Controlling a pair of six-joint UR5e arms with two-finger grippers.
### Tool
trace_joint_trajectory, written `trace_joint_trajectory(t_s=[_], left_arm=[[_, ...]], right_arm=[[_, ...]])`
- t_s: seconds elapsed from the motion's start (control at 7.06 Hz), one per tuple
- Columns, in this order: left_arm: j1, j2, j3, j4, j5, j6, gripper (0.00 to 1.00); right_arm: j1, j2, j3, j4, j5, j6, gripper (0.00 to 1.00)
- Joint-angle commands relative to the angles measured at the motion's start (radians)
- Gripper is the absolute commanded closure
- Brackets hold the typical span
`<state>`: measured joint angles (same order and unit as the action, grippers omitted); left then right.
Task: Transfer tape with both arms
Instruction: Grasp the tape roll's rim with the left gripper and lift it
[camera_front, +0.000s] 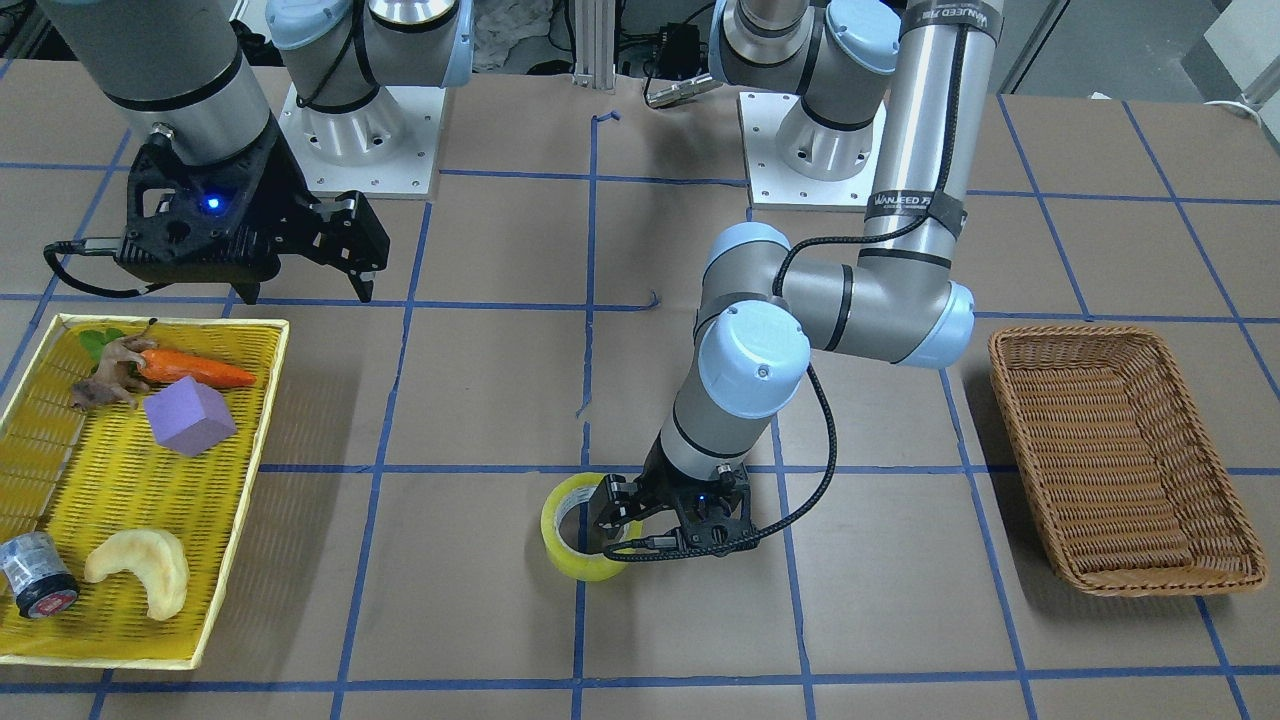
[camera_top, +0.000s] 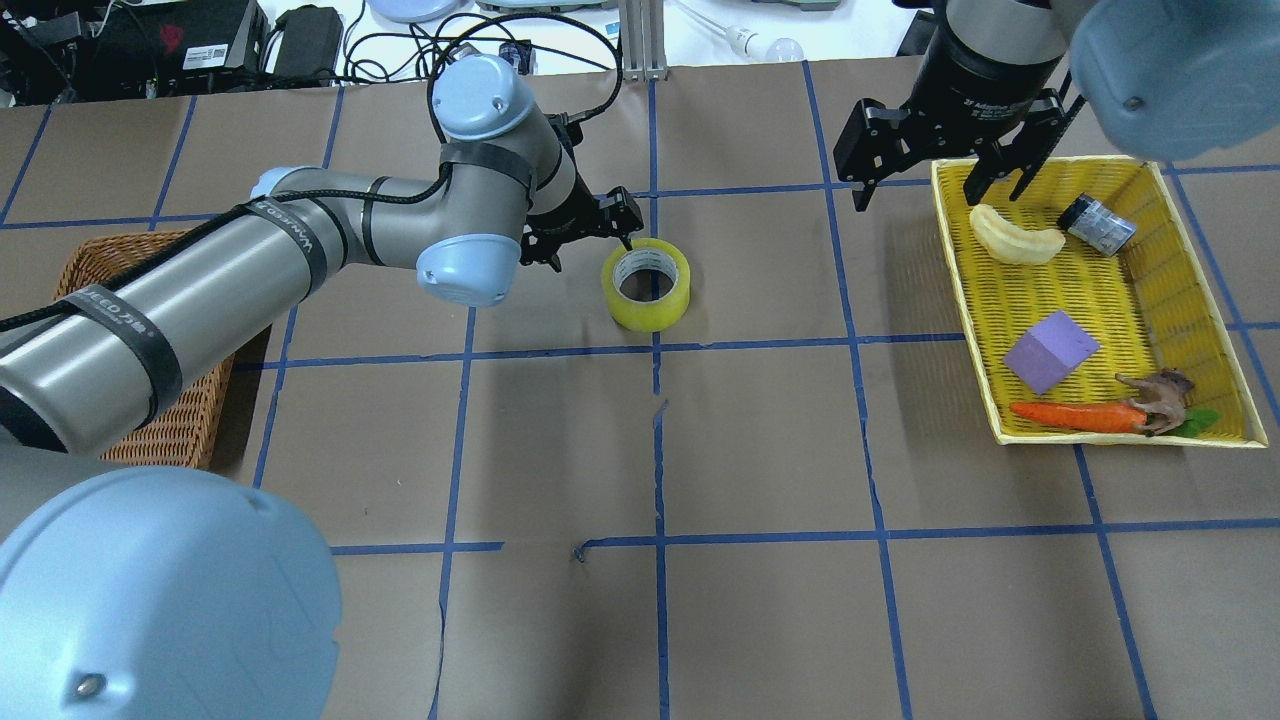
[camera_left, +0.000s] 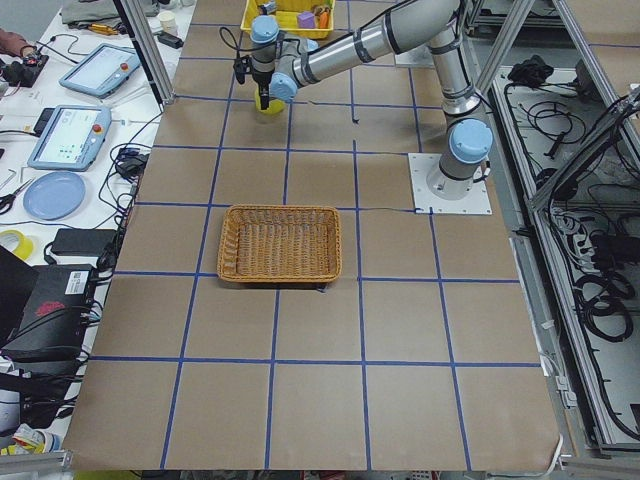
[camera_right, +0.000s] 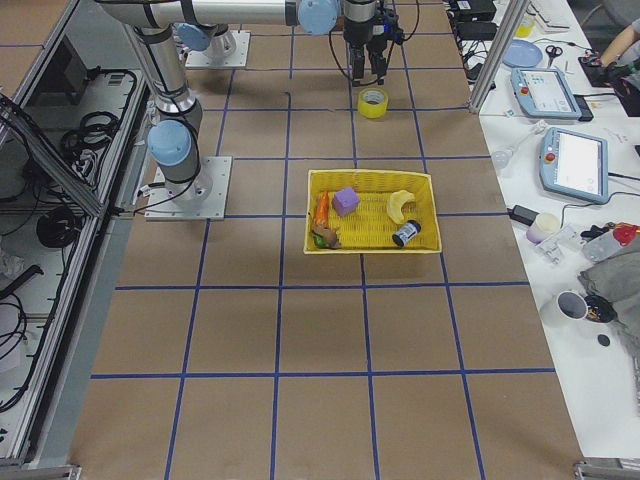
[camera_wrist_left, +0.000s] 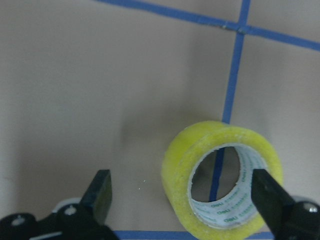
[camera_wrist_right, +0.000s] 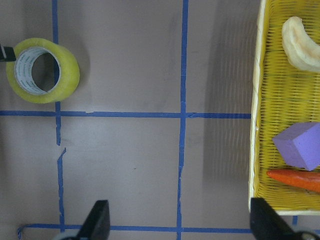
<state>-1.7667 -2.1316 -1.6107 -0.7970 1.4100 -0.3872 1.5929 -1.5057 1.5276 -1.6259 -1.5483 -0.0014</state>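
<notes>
The tape (camera_front: 582, 548) is a yellow ring with a whitish core, lying flat on the brown table near its middle; it also shows in the overhead view (camera_top: 648, 303). My left gripper (camera_front: 650, 525) is low over it and open. In the left wrist view the tape (camera_wrist_left: 180, 165) lies toward the right finger (camera_wrist_left: 270, 197), which overlaps its rim; whether they touch I cannot tell. My right gripper (camera_front: 310, 270) is open and empty, hanging above the table beside the yellow tray. The right wrist view shows the tape (camera_wrist_right: 70, 70) at its top left.
A yellow tray (camera_front: 245, 490) holds a carrot (camera_front: 195, 368), a purple block (camera_front: 188, 415), a toy animal (camera_front: 105, 375), a pale crescent piece (camera_front: 140, 570) and a small grey-black cylinder with a red end (camera_front: 35, 575). A brown wicker basket (camera_front: 1120, 450) stands on the left arm's side.
</notes>
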Motion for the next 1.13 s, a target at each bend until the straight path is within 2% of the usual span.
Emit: trace_joint_trajectory(t_s=[0.0,0.28,0.42,0.57,0.71,0.99], left_arm=[[-0.017,-0.031,-0.005,0.013,-0.006,-0.021,0.00],[-0.017,-0.036,-0.027,-0.002,-0.006,-0.022,0.01],[-0.017,-0.036,-0.031,-0.007,-0.011,-0.022,0.54],[-0.017,-0.037,-0.029,-0.025,-0.058,-0.025,0.75],[-0.017,-0.036,-0.022,-0.028,-0.060,-0.024,1.00],[-0.008,-0.010,0.000,-0.034,-0.062,-0.022,1.00]], right_arm=[[0.002,-0.001,0.002,-0.002,0.002,0.001,0.00],[0.002,0.001,0.002,-0.002,0.002,-0.002,0.00],[0.004,0.001,0.002,-0.005,0.002,-0.002,0.00],[0.004,0.001,0.002,-0.005,0.002,-0.002,0.00],[0.003,0.001,0.002,-0.005,0.002,-0.002,0.00],[0.004,0.002,0.000,-0.006,0.001,-0.002,0.00]])
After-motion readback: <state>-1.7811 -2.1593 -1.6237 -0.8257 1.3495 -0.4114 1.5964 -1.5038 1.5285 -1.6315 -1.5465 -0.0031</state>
